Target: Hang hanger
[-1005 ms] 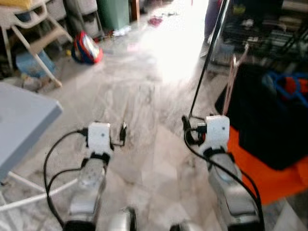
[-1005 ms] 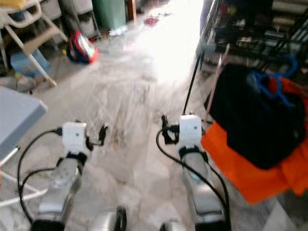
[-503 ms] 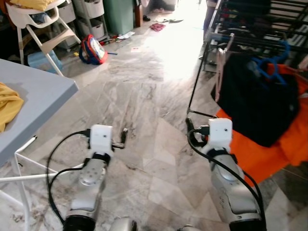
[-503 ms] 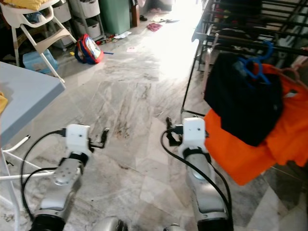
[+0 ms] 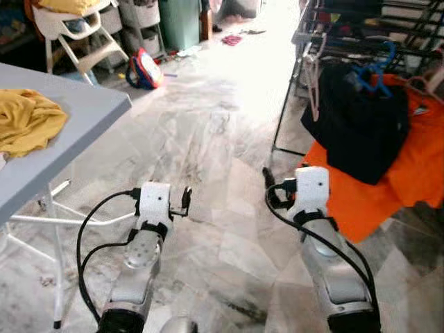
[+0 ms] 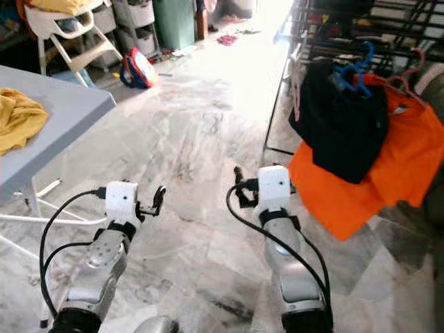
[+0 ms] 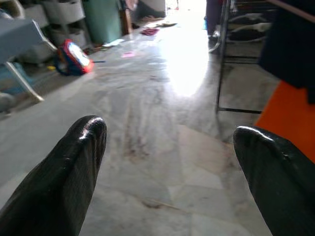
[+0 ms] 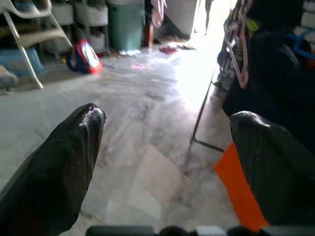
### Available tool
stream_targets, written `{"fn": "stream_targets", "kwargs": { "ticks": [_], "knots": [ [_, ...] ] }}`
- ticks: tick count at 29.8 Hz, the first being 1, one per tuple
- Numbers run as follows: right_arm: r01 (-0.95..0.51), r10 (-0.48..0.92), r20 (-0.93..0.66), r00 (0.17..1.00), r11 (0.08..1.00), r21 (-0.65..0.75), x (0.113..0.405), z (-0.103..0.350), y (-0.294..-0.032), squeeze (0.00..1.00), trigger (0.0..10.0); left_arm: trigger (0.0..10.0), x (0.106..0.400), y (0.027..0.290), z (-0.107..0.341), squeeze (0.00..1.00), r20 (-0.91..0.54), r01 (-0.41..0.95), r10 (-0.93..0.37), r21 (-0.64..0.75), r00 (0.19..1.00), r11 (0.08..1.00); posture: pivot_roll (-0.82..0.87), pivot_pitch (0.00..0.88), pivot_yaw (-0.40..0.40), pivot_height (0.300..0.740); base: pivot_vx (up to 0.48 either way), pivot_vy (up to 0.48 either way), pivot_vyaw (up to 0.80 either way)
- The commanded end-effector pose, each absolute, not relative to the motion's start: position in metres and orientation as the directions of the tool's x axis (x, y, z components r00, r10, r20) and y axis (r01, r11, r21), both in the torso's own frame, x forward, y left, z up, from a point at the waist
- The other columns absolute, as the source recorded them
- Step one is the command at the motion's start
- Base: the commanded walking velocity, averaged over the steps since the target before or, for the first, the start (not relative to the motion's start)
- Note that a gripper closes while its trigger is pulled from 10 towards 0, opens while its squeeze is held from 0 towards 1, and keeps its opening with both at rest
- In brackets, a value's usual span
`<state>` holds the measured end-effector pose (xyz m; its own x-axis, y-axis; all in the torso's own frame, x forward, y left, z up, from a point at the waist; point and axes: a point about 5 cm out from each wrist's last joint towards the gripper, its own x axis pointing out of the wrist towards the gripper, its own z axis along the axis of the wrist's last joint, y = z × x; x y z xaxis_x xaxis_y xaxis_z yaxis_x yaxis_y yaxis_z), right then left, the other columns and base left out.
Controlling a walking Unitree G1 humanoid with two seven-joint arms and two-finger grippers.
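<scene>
A blue hanger (image 5: pixel 374 66) carries a black garment (image 5: pixel 354 121) on the dark drying rack (image 5: pixel 361 35) at the right. Beside it a pink hanger (image 6: pixel 409 76) holds an orange garment (image 5: pixel 409 173), and an empty pale pink hanger (image 5: pixel 310 90) dangles at the rack's near end. My left gripper (image 5: pixel 186 200) is low over the marble floor, open and empty, as the left wrist view (image 7: pixel 170 132) shows. To the left of the orange garment, my right gripper (image 5: pixel 268 186) is open too, with nothing between its fingers (image 8: pixel 59 162).
A grey table (image 5: pixel 76 125) with a yellow cloth (image 5: pixel 28 121) stands at my left, its white legs (image 5: pixel 55 277) reaching the floor. A white high chair (image 5: pixel 76 35), a red and blue bag (image 5: pixel 143 69) and a green bin (image 5: pixel 179 24) stand further back.
The whole picture has shifted as the camera moved: the table and yellow cloth have come into view at the left. Both arms hold the same pose, grippers open.
</scene>
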<state>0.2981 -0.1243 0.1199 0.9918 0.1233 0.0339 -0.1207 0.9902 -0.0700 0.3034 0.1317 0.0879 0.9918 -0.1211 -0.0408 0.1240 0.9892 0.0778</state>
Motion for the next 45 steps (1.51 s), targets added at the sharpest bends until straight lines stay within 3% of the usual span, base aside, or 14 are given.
{"fn": "stream_targets", "kwargs": {
  "ticks": [1, 24, 45],
  "knots": [
    [-0.158, 0.162, 0.056, 0.985, 0.985, -0.064, 0.303, 0.128, -0.114, 0.0, 10.0, 10.0, 0.304, 0.138, 0.084, 0.0, -0.054, 0.098, -0.093, 0.099, 0.994, 0.99, 0.01, 0.164, 0.014, 0.74, 0.0, 0.0, 0.8],
    [-0.308, 0.313, 0.053, 0.948, 0.947, -0.088, 0.297, 0.127, -0.089, 0.0, 10.0, 10.0, 0.305, 0.143, 0.079, 0.0, -0.06, 0.068, -0.06, 0.138, 0.996, 0.988, 0.02, 0.193, 0.008, 0.74, 0.0, 0.0, 0.8],
    [-0.324, 0.329, 0.041, 0.943, 0.942, -0.091, 0.295, 0.124, -0.09, 0.0, 10.0, 10.0, 0.308, 0.147, 0.08, 0.0, -0.06, 0.056, -0.047, 0.165, 0.997, 0.985, 0.02, 0.196, 0.018, 0.74, 0.0, 0.0, 0.8]
  ]
}}
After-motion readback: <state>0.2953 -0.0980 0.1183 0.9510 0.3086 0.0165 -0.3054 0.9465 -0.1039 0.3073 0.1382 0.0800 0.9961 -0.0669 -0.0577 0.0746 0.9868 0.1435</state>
